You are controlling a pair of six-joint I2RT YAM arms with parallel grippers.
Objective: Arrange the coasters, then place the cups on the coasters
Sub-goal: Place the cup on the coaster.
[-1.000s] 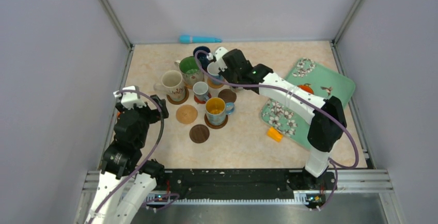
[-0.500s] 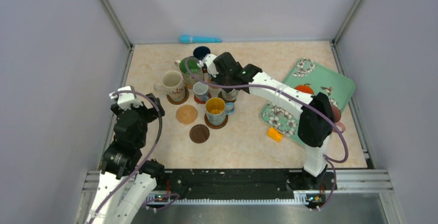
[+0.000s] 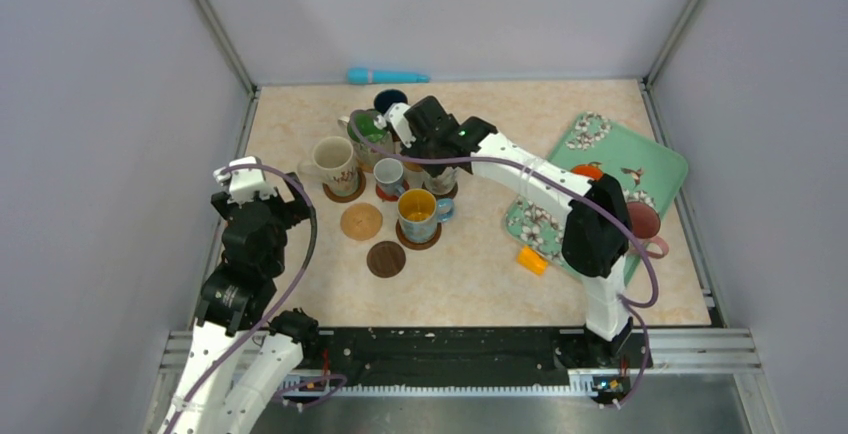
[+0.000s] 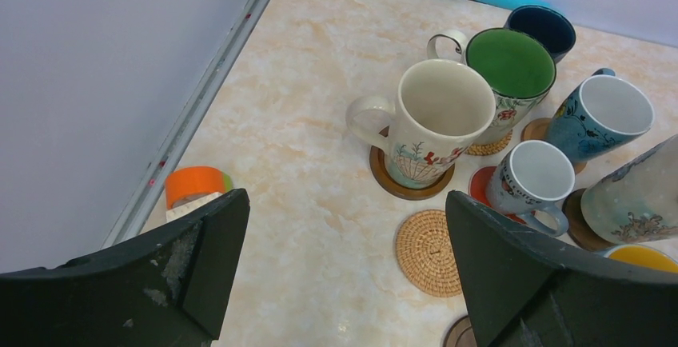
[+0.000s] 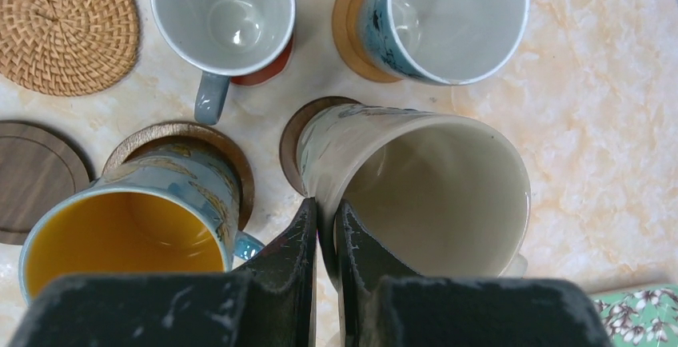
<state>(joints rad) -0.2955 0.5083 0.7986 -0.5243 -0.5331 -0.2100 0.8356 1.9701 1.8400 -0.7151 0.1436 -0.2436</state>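
My right gripper (image 5: 326,235) (image 3: 434,162) is shut on the rim of a tall pale cup (image 5: 416,195) (image 3: 443,182). One finger is inside the cup and one outside. The cup leans slightly over a dark brown coaster (image 5: 293,143); whether it rests on it I cannot tell. Around it stand a yellow-lined cup (image 5: 128,235), a small white cup (image 5: 224,15) on a red coaster, and a blue cup (image 5: 448,19), each on a coaster. A woven coaster (image 3: 361,221) and a dark coaster (image 3: 386,259) lie bare. My left gripper (image 4: 345,227) (image 3: 262,204) hangs open at the table's left, holding nothing.
A cream cup (image 4: 436,119), a green cup (image 4: 512,67) and a dark blue cup (image 4: 542,31) stand at the back. A floral tray (image 3: 640,159) with a pink cup (image 3: 645,224) lies right, an orange block (image 3: 532,260) beside it. An orange tape roll (image 4: 196,185) sits by the left wall, a teal cylinder (image 3: 385,76) at the back.
The right arm has swung left and brought the tall pale cup down over the dark brown coaster that lay bare before. The left arm has drifted slightly left, still open.
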